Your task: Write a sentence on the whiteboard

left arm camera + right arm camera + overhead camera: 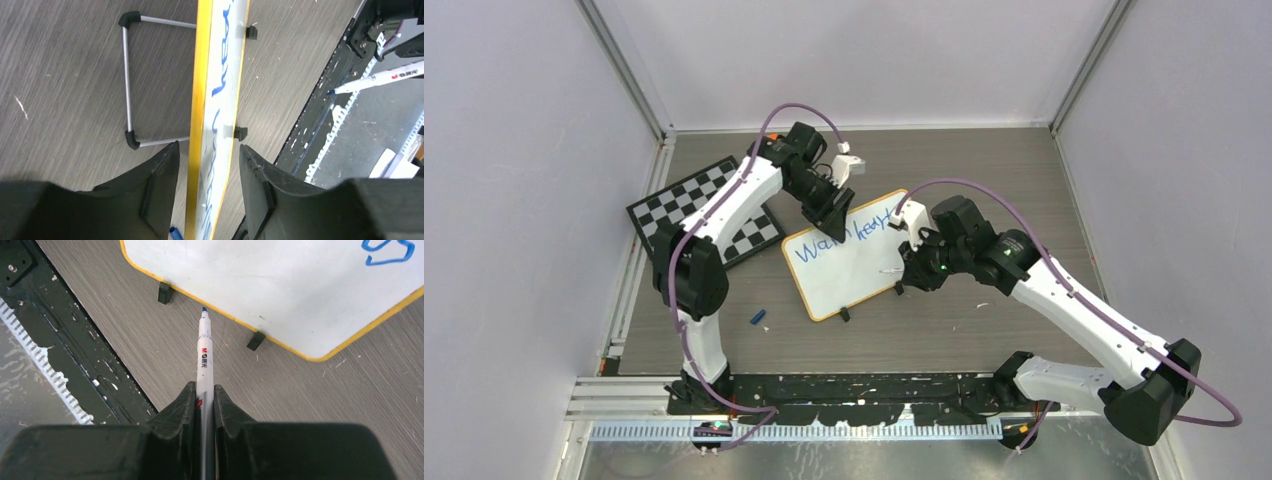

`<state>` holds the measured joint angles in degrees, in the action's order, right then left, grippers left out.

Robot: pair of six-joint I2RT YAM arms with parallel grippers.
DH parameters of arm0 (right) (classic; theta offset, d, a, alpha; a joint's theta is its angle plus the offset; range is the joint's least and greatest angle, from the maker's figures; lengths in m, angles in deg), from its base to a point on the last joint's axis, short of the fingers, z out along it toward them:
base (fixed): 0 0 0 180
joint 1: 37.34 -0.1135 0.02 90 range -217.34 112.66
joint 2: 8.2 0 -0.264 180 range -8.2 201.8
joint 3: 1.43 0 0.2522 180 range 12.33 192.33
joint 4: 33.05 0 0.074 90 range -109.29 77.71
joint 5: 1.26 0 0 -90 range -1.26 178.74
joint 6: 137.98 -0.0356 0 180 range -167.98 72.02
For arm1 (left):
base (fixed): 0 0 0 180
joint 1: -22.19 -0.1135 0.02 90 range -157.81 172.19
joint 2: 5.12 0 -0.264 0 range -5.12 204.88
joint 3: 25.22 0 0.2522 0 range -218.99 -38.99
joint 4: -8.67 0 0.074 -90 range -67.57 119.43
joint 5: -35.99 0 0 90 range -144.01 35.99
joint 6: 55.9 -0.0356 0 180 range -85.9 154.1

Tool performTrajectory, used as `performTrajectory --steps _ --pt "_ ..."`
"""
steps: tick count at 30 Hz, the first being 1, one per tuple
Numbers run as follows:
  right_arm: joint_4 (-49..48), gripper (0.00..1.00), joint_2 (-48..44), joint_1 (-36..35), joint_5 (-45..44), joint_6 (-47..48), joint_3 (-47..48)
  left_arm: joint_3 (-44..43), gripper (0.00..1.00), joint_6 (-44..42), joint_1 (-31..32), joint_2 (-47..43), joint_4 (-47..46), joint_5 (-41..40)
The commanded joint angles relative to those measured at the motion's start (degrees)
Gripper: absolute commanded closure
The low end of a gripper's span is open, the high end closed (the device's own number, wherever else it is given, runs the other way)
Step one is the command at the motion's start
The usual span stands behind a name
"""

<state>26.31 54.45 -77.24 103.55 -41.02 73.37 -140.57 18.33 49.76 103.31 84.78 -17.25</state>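
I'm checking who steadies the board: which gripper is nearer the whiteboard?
Left. The left gripper straddles the whiteboard's far edge with open jaws; the right gripper, holding a marker, sits just off its near edge.

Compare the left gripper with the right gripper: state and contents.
The left gripper stands open, straddling the whiteboard edge-on with gaps either side; the right gripper is shut on a marker. The left holds nothing; the right aims the uncapped tip toward the board's rim. Both are black.
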Motion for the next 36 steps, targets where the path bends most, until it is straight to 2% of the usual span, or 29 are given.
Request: performTrajectory --steps 1,4,11,19,28,36 --pt "-6.41 1.00 1.20 -0.43 1.91 -0.74 0.62 -3.44 0.47 -3.89 -3.11 -2.49 6.54 3.39" --pt "-8.16 1.00 2.35 -1.18 1.35 -0.96 0.95 -1.42 0.45 -4.82 -5.98 -5.36 8.21 5.26" --pt "-10.67 1.00 4.75 -2.91 -1.92 -2.94 2.93 7.13 0.44 -4.85 -13.27 -10.81 5.67 10.00" --pt "-16.20 1.00 8.00 -7.96 -4.11 -2.39 2.10 11.25 0.46 -4.47 -13.42 -10.45 4.40 12.89" --pt "-27.54 1.00 11.57 -13.84 -8.30 -1.56 -2.71 13.03 0.57 -4.90 -13.33 -9.28 4.13 14.28" --pt "-30.87 1.00 11.61 -14.67 -7.71 -1.28 -5.46 14.45 0.64 -5.83 -12.86 -8.09 3.94 15.01"
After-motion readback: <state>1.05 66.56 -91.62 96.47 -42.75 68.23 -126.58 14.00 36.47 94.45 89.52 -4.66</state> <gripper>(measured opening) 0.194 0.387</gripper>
